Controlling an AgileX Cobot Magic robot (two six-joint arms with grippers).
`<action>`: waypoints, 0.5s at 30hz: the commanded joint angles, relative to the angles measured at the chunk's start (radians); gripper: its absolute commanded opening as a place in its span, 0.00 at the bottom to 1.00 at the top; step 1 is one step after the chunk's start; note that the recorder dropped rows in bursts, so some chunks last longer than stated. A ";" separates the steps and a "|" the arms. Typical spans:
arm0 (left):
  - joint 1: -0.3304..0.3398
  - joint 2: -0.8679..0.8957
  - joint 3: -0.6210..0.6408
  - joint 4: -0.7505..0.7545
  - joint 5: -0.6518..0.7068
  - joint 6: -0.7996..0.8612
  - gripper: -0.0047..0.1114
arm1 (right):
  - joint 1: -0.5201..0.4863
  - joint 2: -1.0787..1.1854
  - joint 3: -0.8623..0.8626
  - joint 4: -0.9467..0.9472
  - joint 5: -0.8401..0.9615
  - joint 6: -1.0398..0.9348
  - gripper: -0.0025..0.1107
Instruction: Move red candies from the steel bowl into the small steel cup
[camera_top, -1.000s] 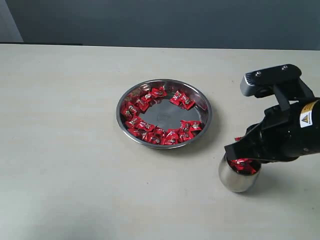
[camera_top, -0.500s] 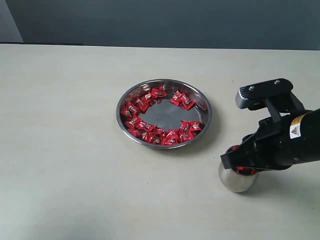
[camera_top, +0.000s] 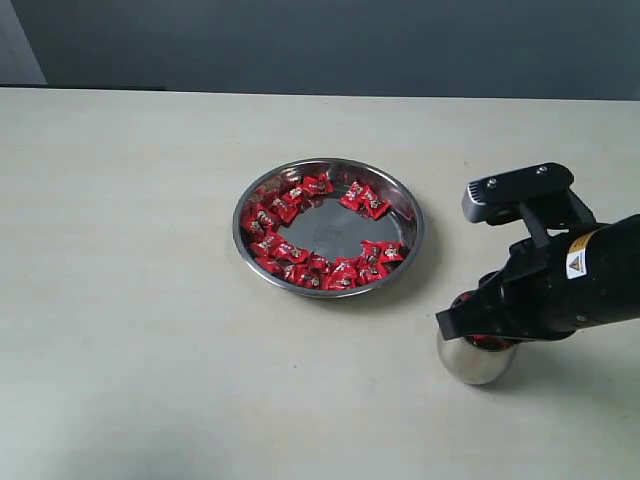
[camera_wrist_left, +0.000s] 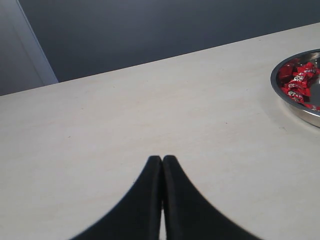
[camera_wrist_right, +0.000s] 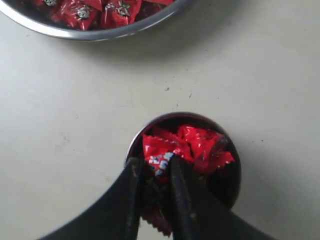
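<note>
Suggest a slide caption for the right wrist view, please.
Right gripper pinching a red candy over the small steel cup, already holding several.

Steel bowl (camera_top: 335, 231) mid-table, candies (camera_top: 285, 250) in it; small steel cup (camera_top: 475, 366) right and nearer, seemingly beneath right claw (camera_wrist_right: 154, 169).

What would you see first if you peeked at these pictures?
The shiny red candies ringing the steel bowl in the middle of the table jump out first. Next comes the right gripper, pinching one of them over the small steel cup beside the bowl, which is heaped with red.
</note>
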 joint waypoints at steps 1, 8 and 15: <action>0.000 -0.004 -0.001 0.003 -0.007 -0.005 0.04 | 0.001 0.001 0.004 -0.049 0.020 0.000 0.03; 0.000 -0.004 -0.001 0.003 -0.007 -0.005 0.04 | 0.001 0.001 0.004 -0.068 0.021 0.000 0.03; 0.000 -0.004 -0.001 0.003 -0.007 -0.005 0.04 | 0.001 0.001 0.004 -0.068 0.017 0.000 0.03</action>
